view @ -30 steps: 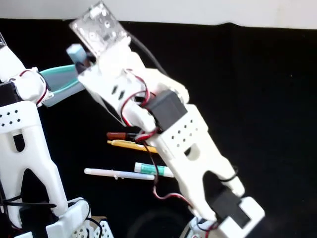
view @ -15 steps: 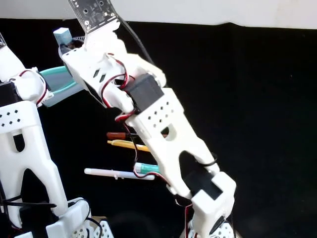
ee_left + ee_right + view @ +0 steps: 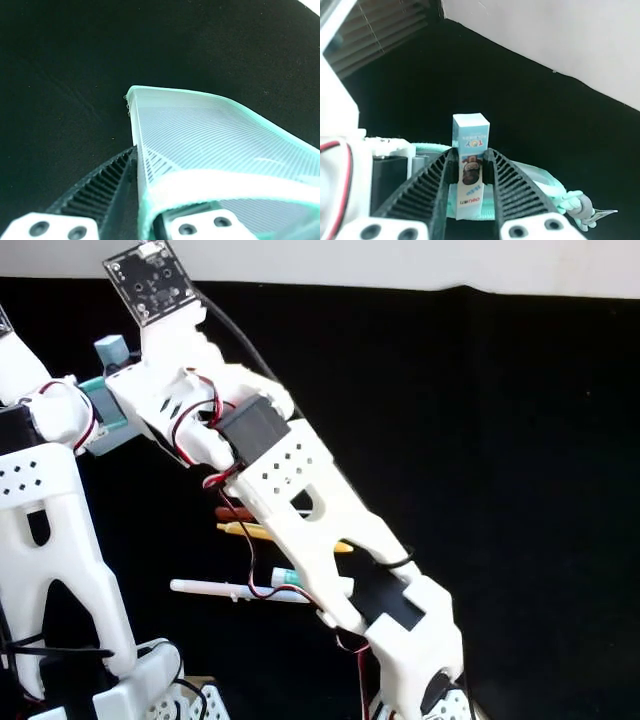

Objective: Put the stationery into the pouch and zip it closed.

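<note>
Right wrist view: eraser point(image 3: 469, 167) between pincer point(image 3: 471, 153)

The right half of the counter point(image 3: 520, 440) lies open from near to far. The right arm point(image 3: 300, 510) slants from near centre to far left, roofing the pens point(image 3: 210, 588). The left arm point(image 3: 50, 530) and the held pouch point(image 3: 112, 435) block the left edge.

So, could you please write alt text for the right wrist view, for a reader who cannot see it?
The right gripper is shut on a small blue and white eraser, held upright between its black ribbed fingers. Just beyond it is the mint green pouch, with its zip pull at one end, over a black table.
</note>
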`<state>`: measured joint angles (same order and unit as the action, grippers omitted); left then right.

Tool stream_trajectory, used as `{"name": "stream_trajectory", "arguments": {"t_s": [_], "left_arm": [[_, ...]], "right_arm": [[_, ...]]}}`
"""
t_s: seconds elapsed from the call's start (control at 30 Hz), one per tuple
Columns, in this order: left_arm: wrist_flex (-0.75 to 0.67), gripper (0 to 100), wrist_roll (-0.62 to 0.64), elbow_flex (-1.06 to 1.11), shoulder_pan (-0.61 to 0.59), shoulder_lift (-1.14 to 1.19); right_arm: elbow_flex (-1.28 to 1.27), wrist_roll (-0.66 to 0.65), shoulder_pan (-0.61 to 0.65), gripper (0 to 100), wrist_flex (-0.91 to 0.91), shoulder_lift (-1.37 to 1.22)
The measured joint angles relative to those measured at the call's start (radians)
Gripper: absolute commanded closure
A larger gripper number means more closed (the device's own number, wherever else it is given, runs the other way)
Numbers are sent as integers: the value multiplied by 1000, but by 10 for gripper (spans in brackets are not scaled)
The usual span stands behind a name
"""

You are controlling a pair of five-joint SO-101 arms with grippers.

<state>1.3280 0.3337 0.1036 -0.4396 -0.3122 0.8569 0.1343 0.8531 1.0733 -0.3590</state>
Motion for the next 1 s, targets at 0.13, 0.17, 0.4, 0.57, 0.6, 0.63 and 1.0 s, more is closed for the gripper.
{"name": "stream_trajectory", "arguments": {"t_s": [0.13, 0.17, 0.4, 0.57, 0.6, 0.63, 1.0], "left_arm": [[-3, 993, 2, 5, 0, 0], [-5, 993, 3, 5, 0, 0], [-5, 993, 6, 5, 0, 0], [-8, 993, 6, 5, 0, 2], [-8, 993, 6, 5, -3, 2], [-8, 993, 6, 5, -5, 2], [-26, 993, 8, 5, -49, 2]], "right_arm": [[15, 2, -5, 992, -61, -37], [17, 2, -5, 992, -80, -44], [17, 2, -2, 992, -186, -86], [31, 3, 18, 992, -249, -146], [32, 3, 23, 992, -253, -166], [32, 3, 26, 992, -256, -184], [46, 0, 32, 978, -195, -253]]}}
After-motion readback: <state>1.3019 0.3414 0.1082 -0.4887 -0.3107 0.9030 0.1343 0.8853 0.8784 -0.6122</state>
